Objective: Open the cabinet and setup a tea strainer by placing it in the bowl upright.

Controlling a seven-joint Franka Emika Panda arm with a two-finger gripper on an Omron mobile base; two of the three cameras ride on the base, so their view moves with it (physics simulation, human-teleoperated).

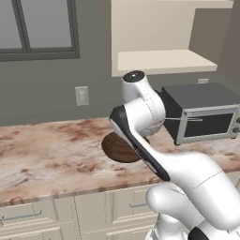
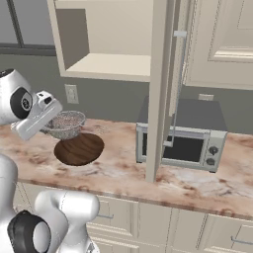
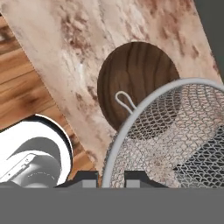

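The claw (image 3: 112, 177) is clamped on the rim of the tea strainer (image 3: 175, 144), one finger on each side of the wire edge, so it's basically closed down to the thickness of that rim. In the right base view you can see the claw (image 2: 49, 124) carrying the strainer (image 2: 65, 124) in the air, mesh cup opening up, hanging just above the back edge of the bowl (image 2: 79, 148) and not touching it. Through the hand view the mesh overlaps part of the bowl (image 3: 131, 74), with a little wire loop on the strainer rim sitting over the wood grain.

The bowl sits on the marble-look table (image 2: 118, 173), a bit in from the front edge. In the left base view the arm covers the right part of the bowl (image 1: 115, 147), so only its left side peeks out.

Off to the right is a toaster oven (image 2: 185, 138) against the wall, well apart from the bowl. The cabinet (image 2: 106, 37) hangs above, door swung open (image 2: 158, 89) edge-on toward the camera, its long grey handle (image 2: 177, 89) hanging down in front of the toaster oven. The shelf inside is a pale beige. There's a wall outlet (image 2: 71, 93) behind the bowl, a window (image 1: 40, 28) up left, and cream drawers (image 1: 28, 218) under the table.
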